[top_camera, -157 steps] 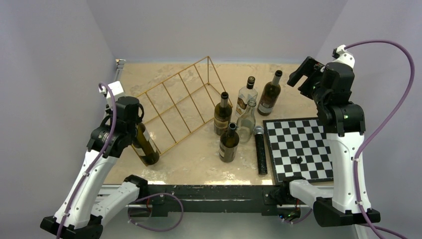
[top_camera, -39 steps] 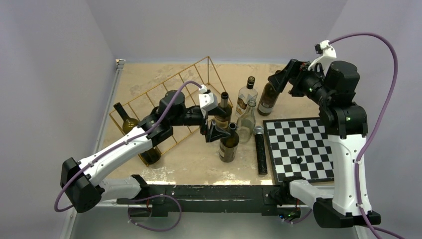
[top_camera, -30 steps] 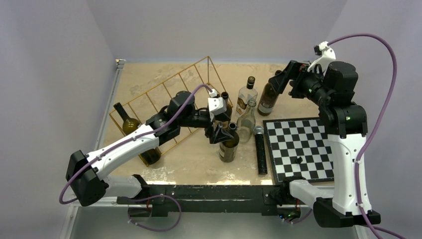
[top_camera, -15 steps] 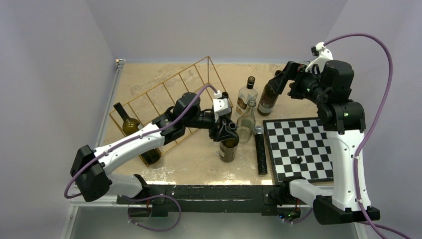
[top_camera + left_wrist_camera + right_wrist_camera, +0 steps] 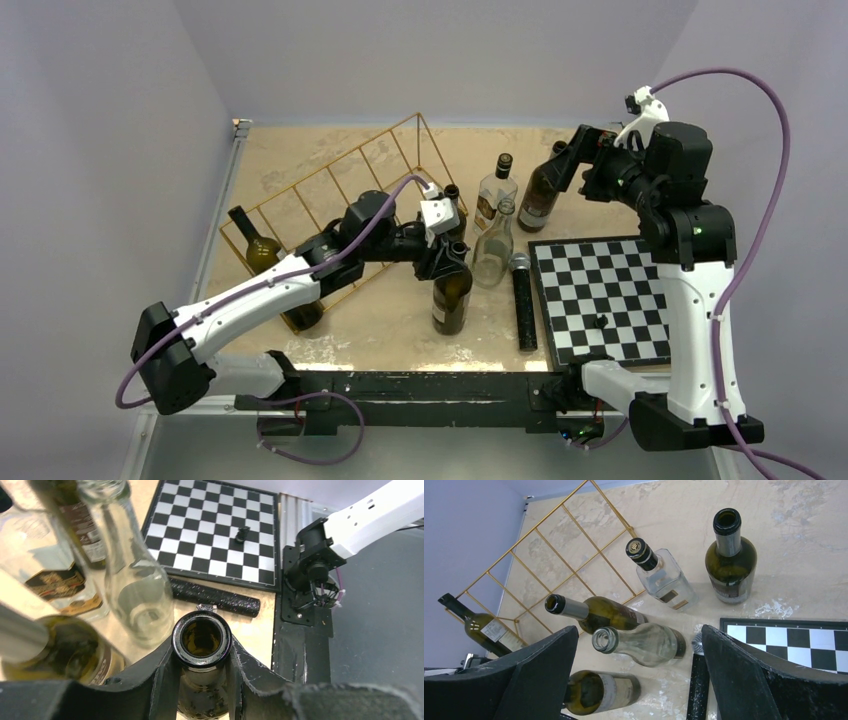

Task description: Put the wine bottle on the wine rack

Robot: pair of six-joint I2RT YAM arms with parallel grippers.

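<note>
The left gripper (image 5: 201, 666) is pinching the neck of the brown wine bottle (image 5: 451, 300), one finger (image 5: 163, 676) on each side just below the open mouth. The bottle is upright, right of the wine rack (image 5: 345, 200) and just left of a clear bottle (image 5: 495, 250). The right gripper (image 5: 575, 158) is raised at the far right, spread wide.

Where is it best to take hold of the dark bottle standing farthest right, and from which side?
By its narrow neck, just under the lip. The dark bottle stands upright with its open mouth up, and the square clear bottle is close on one side, so the open right pincer should probably come down from above.
</note>
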